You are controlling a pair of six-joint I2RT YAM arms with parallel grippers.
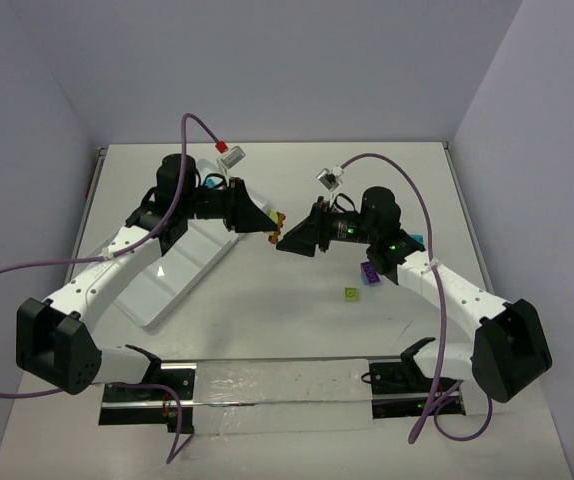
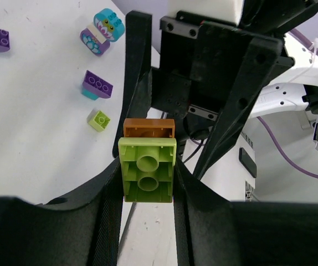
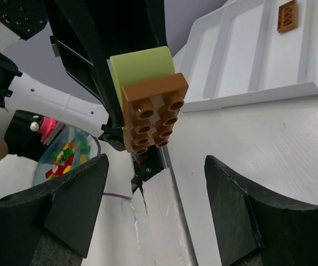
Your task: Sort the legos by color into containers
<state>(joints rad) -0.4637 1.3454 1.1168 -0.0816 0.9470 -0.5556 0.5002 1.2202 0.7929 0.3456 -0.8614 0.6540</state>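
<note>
My left gripper (image 1: 269,221) is shut on a lime green brick (image 2: 148,176) and holds it in the air above the table's middle. An orange-brown brick (image 2: 149,128) is stuck on the lime brick's far side; it also shows in the right wrist view (image 3: 154,117). My right gripper (image 1: 286,239) is open and faces this stack from close by, its fingers (image 3: 76,205) spread wide and apart from it. The white tray (image 1: 167,290) lies left of centre, with one orange-brown brick (image 3: 287,15) in a compartment. A small lime brick (image 1: 351,293) and a purple brick (image 1: 370,272) lie on the table.
More purple bricks (image 2: 97,84) and a teal-and-purple piece (image 2: 102,33) lie on the table under the right arm. Purple cables arc over both arms. A shiny strip (image 1: 277,390) runs along the near edge. White walls close in the table.
</note>
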